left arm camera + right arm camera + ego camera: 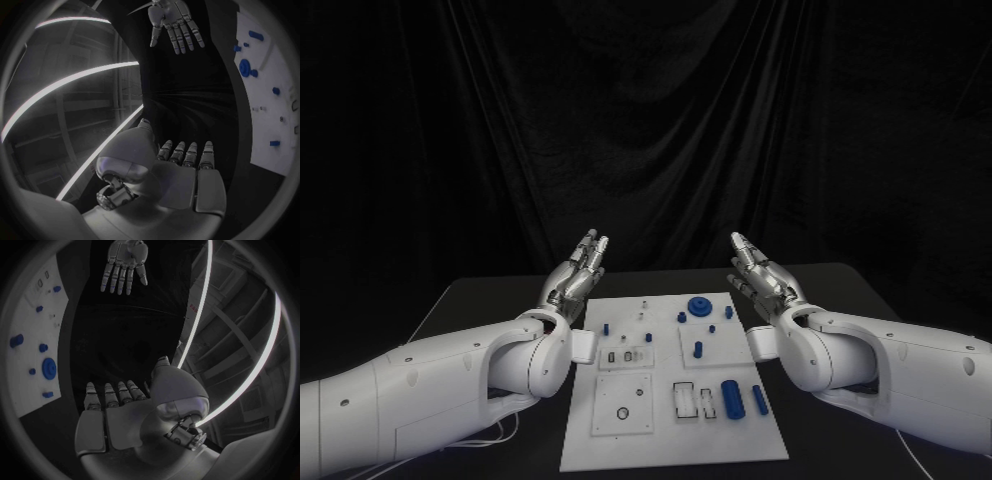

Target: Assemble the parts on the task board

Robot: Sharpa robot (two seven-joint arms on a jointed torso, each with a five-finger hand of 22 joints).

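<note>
black table [855, 285] — bare dark top, far edge just below the curtain | black curtain [661, 120] — hangs in folds behind the far edge | white cable [502, 432] — thin, lying near the table's front-left corner

A robotics lab test cell: black curtain [675, 120] behind a black table [834, 280] bearing a white task board [661, 445].
</note>
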